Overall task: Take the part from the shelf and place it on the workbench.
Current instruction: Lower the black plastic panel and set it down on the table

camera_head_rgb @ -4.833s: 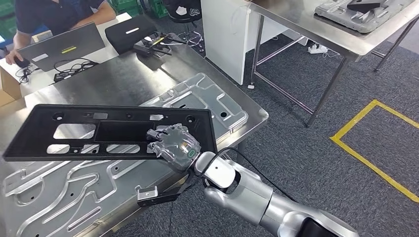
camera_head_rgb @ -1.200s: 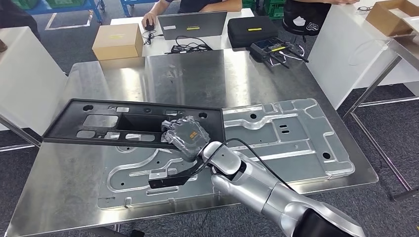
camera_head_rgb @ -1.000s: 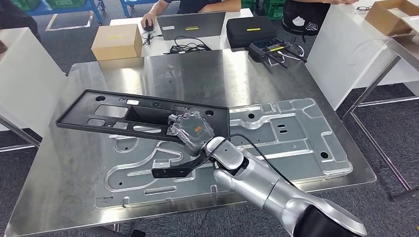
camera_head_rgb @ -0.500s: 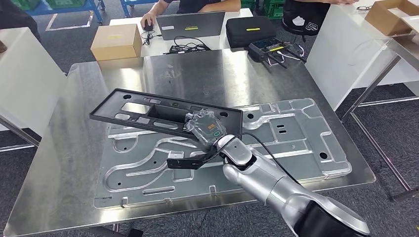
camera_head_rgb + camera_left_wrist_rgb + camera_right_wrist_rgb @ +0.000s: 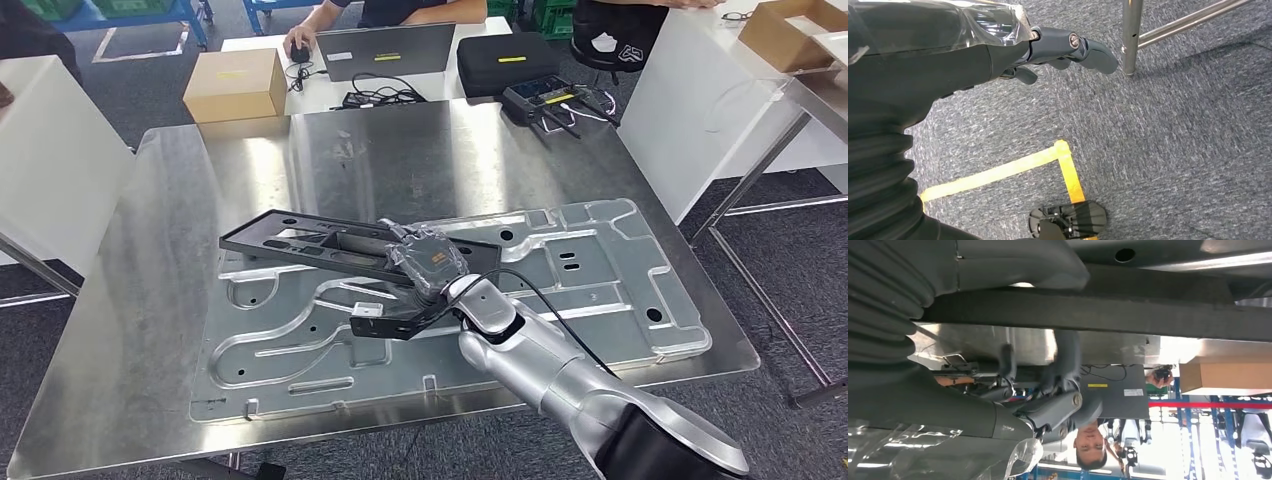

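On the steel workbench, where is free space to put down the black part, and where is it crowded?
Bare steel lies at the workbench's left edge beside the silver plate, and across the far half up to the cardboard box. The near half is crowded by that plate.

I see the long black part [image 5: 330,243], a flat frame with cutouts. It tilts above the bench [image 5: 170,200], over the silver panel [image 5: 600,290].

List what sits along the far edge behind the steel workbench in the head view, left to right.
Cardboard box → laptop → black case → black controller.
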Controlling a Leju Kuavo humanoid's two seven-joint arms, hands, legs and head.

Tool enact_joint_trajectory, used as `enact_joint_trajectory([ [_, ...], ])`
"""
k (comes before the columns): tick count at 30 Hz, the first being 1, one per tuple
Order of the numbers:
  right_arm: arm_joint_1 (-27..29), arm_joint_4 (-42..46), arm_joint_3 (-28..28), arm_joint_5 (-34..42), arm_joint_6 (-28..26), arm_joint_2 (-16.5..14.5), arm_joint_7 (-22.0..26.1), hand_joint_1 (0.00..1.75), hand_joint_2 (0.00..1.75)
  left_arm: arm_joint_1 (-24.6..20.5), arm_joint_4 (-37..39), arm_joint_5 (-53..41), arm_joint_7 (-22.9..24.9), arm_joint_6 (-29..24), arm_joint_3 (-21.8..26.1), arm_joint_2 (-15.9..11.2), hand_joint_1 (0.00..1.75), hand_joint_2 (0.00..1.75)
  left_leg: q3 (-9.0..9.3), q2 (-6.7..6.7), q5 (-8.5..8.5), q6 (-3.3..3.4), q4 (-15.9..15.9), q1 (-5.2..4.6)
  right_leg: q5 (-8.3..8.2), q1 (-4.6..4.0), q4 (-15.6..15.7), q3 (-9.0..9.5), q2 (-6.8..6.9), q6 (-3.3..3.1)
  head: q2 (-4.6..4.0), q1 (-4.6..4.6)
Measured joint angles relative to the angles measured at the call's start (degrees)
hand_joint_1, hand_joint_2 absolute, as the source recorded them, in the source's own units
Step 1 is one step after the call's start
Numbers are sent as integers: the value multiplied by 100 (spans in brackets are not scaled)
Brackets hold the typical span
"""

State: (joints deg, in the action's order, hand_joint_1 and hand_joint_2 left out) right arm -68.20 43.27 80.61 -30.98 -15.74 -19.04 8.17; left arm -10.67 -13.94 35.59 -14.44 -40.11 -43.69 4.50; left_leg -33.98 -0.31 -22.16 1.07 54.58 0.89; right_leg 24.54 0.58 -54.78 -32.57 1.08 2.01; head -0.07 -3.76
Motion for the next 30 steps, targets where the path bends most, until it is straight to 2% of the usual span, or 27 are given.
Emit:
enact_joint_trajectory([
  [16, -81, -176, 5, 17, -21, 0, -80, 0, 0, 10, 0, -130, 127, 0, 140, 2, 0, 175, 4, 0, 0, 0, 0, 0, 0, 0, 0, 4, 0, 0, 0, 0],
  [22, -467, -233, -32, 592, -367, 1, -44, 0, 0, 19, 0, -191, 218, 0, 142, 2, 0, 175, 5, 0, 1, 0, 0, 0, 0, 0, 0, 5, 0, 0, 0, 0],
  [27, -533, -253, -11, 264, -158, 2, -67, 0, 0, 21, 0, -186, 208, 0, 142, 2, 0, 175, 6, 0, 0, 0, 0, 0, 0, 0, 0, 5, 0, 0, 0, 0],
  [30, -490, -261, 6, 161, -122, 2, -116, 0, 0, 24, 0, -174, 205, 0, 142, 2, 0, 44, 6, 0, 0, 0, 0, 0, 0, 0, 0, 5, 0, 0, 0, 0],
])
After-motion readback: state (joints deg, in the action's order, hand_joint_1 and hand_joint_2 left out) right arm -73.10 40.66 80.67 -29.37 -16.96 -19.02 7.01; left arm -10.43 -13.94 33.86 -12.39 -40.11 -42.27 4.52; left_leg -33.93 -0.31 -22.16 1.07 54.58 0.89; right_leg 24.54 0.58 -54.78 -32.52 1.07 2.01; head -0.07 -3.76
